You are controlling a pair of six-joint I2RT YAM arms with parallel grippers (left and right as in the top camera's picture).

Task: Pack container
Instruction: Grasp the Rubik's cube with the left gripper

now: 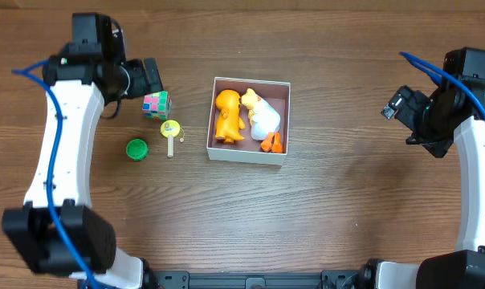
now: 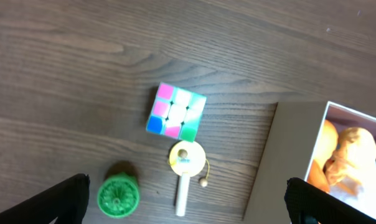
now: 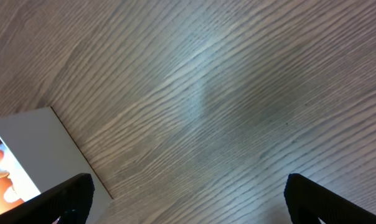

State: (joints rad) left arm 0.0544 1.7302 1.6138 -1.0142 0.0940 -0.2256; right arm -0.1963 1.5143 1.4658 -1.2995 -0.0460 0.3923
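Sitting mid-table between the two arms, the container (image 1: 246, 152) is clear of both grippers. Left gripper (image 1: 152, 78) hangs to its left, just beside a cube (image 1: 156, 103); fingers (image 2: 66, 200) spread wide, nothing between them. Right gripper (image 1: 397, 104) is well apart on the container's other side, fingers (image 3: 315, 199) likewise spread. Container: square, shallow, open-topped, thin white walls, dull pinkish-brown inside. An orange toy (image 1: 229, 115) and a white toy (image 1: 264, 120) lie in it, touching.
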